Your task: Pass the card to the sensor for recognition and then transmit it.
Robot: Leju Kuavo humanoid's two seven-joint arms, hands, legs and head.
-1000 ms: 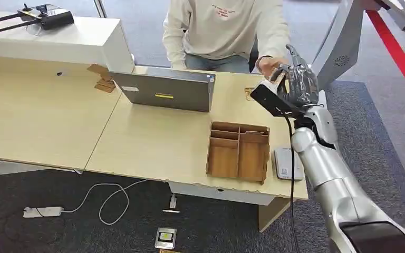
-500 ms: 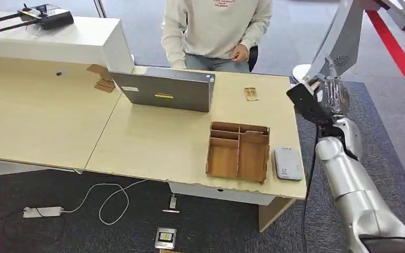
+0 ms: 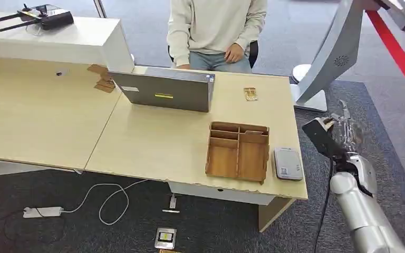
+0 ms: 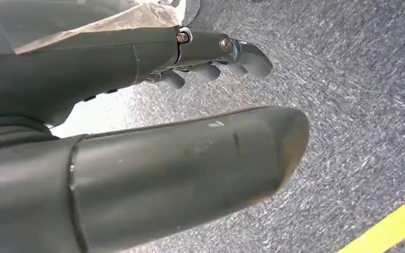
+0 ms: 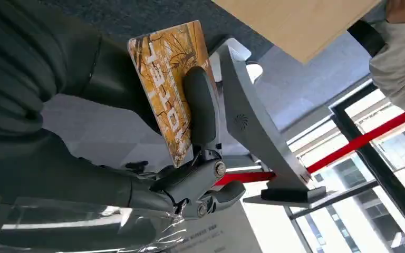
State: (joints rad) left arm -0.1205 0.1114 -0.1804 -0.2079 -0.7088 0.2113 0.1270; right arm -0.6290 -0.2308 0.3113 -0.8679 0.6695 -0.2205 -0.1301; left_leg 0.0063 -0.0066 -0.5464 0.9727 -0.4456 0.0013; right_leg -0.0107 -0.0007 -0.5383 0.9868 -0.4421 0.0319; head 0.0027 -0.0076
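Note:
My right hand (image 3: 341,133) hangs off the table's right edge, above the carpet and level with the wooden tray. In the right wrist view this hand (image 5: 100,137) pinches an orange-and-yellow patterned card (image 5: 170,89) between the thumb and a dark finger (image 5: 201,108). The sensor, a flat grey card reader (image 3: 287,164), lies at the table's front right corner, left of and below the hand. My left hand (image 4: 200,50) hangs over grey carpet, fingers loosely bent and holding nothing.
A wooden compartment tray (image 3: 238,151) sits beside the reader. A grey laptop (image 3: 163,90) and a second small card (image 3: 250,94) lie further back. A person (image 3: 216,26) sits behind the table. A grey stand (image 3: 329,52) rises at the right.
My right hand has drawn back from the person's hand at the table's far side and dropped down beside the right edge, holding the card. The person has pulled back their arm.

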